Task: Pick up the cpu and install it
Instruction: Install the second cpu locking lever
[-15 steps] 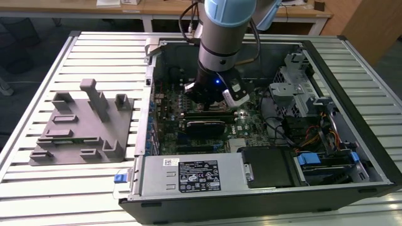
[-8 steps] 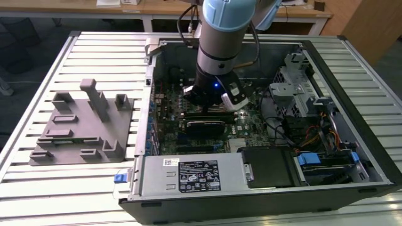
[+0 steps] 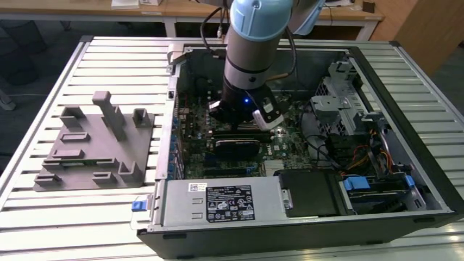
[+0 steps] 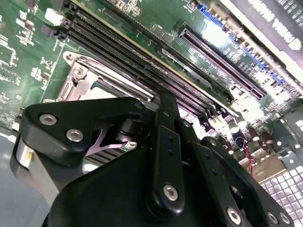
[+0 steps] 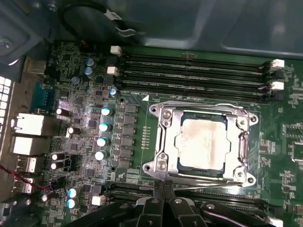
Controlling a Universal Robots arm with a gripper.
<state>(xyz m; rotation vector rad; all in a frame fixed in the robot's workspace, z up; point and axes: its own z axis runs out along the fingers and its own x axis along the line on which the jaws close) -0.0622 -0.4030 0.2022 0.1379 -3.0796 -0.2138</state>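
First wrist view: the cpu already sits flat inside the silver socket frame on the green motherboard, w/ the long black memory slots just beside it. The gripper pokes in at the edge of this pic, near the frame's rim, apart from the chip. The fingers look pressed close together w/ nothing between them.

In the exterior view the arm reaches down into the open computer case, over the middle of the board. The grey fixture block lies on the table, at the exterior view's left, outside the case.

My guess: the drop-in step looks done, chip is in its seat. Can't tell if the frame is locked down yet. Any move here calls for going slow & straight, no bumping the chip.
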